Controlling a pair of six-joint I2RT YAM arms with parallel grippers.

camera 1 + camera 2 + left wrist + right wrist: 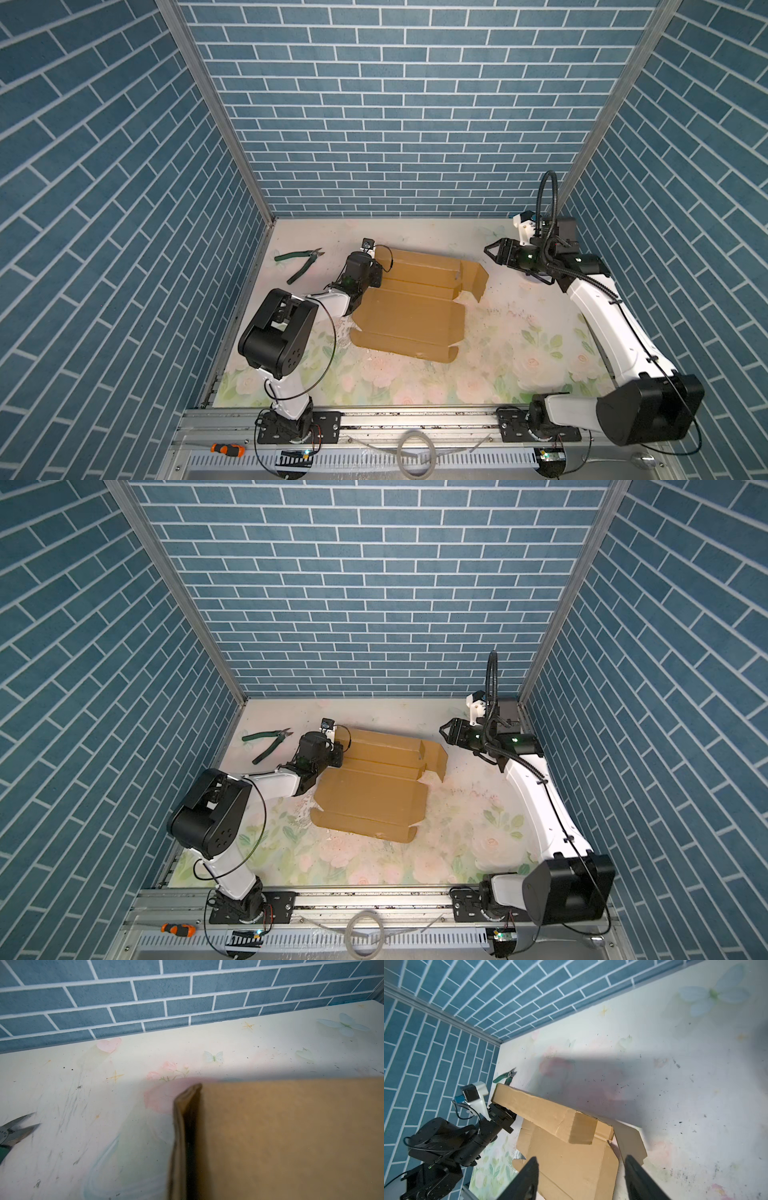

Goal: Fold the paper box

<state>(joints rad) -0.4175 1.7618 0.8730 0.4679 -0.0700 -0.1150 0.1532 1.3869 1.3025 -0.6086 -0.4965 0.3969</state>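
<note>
The paper box (409, 318) (372, 796) is a brown cardboard sheet lying in the middle of the table, its front panel flat and its far strip folded up into a long raised wall (542, 1111). My left gripper (376, 274) (337, 754) (506, 1120) is shut on the left end of that wall. In the left wrist view the box's folded edge (182, 1136) runs down to the frame's bottom and the jaws are hidden. My right gripper (490, 251) (445, 731) (581, 1157) hangs open above the table, to the right of the box's raised end flap (478, 278), holding nothing.
Green-handled cutters (299, 262) (268, 744) (14, 1130) (506, 1076) lie at the far left, close to my left arm. An orange screwdriver (226, 449) and a cable loop (415, 453) rest on the front rail. Blue brick walls close three sides.
</note>
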